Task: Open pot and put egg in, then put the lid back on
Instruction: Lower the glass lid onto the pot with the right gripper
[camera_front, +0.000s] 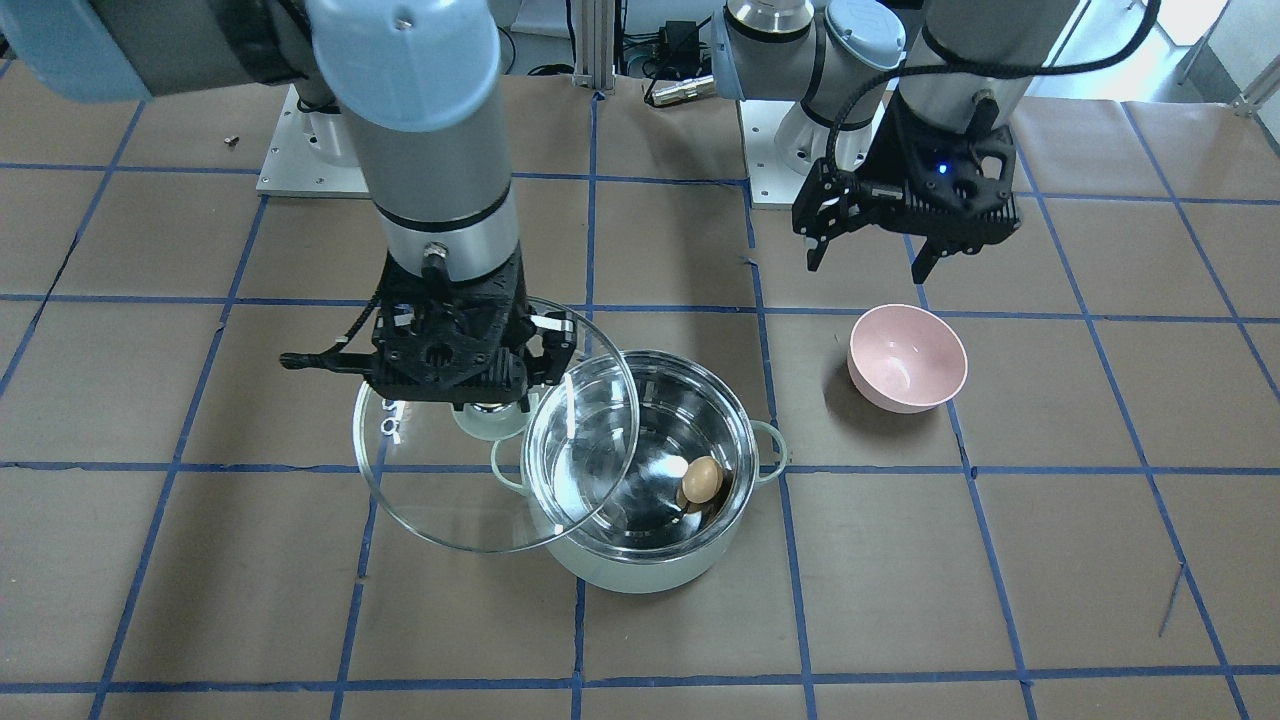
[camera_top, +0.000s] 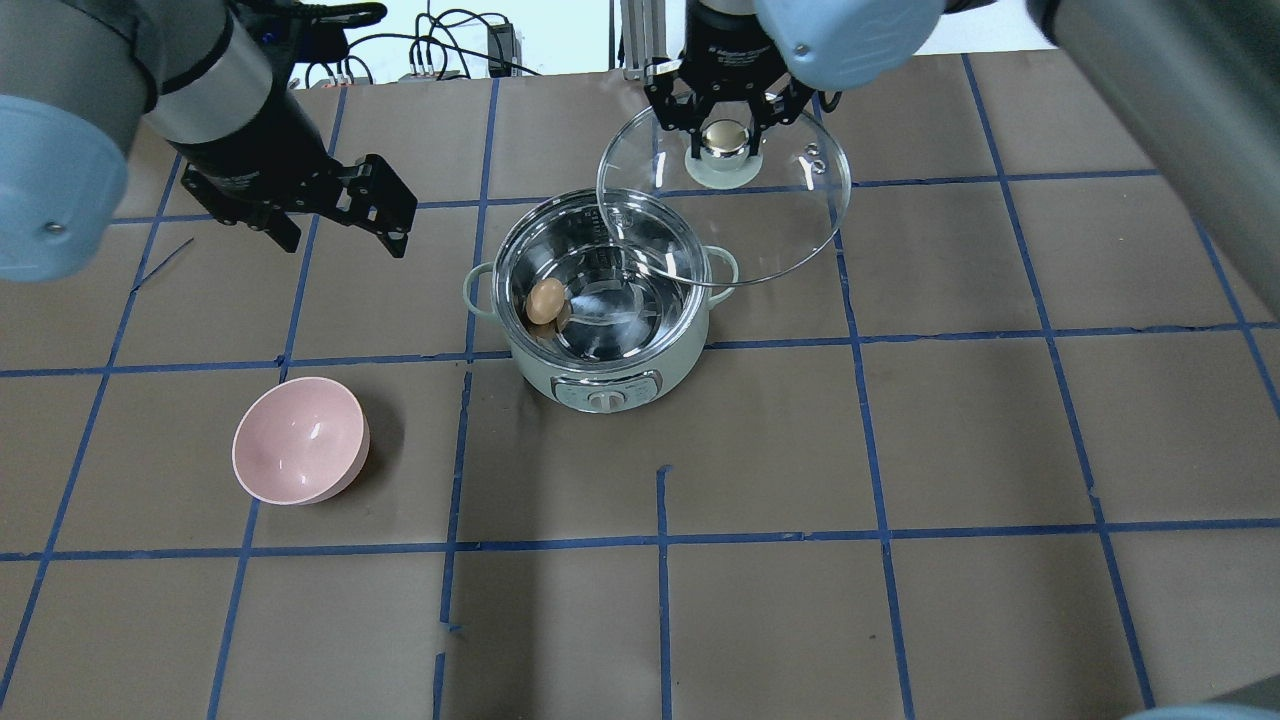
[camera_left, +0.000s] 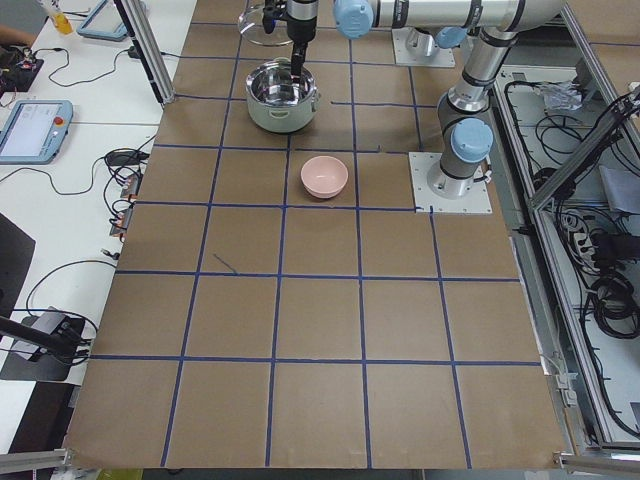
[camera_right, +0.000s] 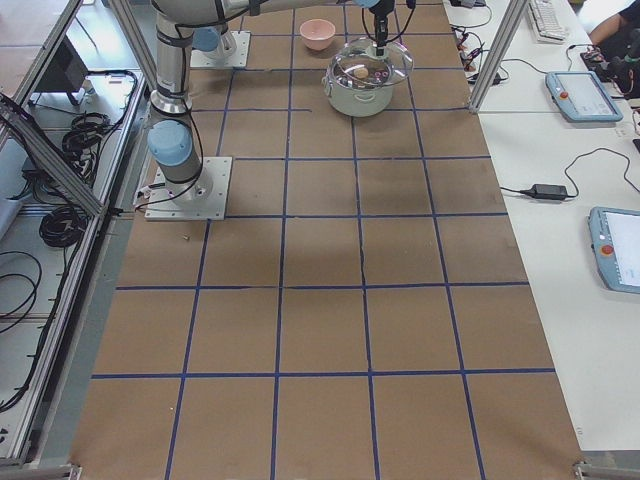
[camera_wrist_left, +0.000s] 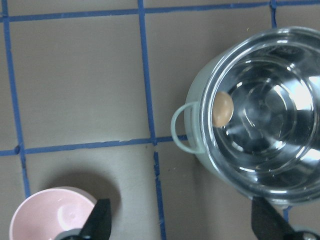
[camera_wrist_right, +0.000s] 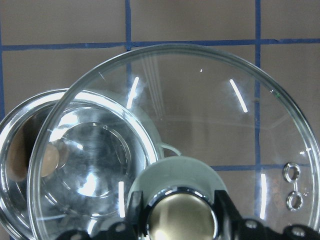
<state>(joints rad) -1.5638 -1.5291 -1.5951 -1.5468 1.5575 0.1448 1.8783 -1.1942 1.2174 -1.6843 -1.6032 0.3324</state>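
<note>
Egg lies inside the pot, against its steel wall, so I judge only the closing is left. Off to the pot's side the left gripper hovers, fingers wide and empty. Beyond the pot, the right gripper pinches the knob of the lid, which hangs overlapping the pot's far rim. Centre it over the pot, keep it level, then lower. The lid is clear glass, metal-rimmed, with two small vent holes.

Egg inside open pot; glass lid aloft, partly overlapping it
</note>
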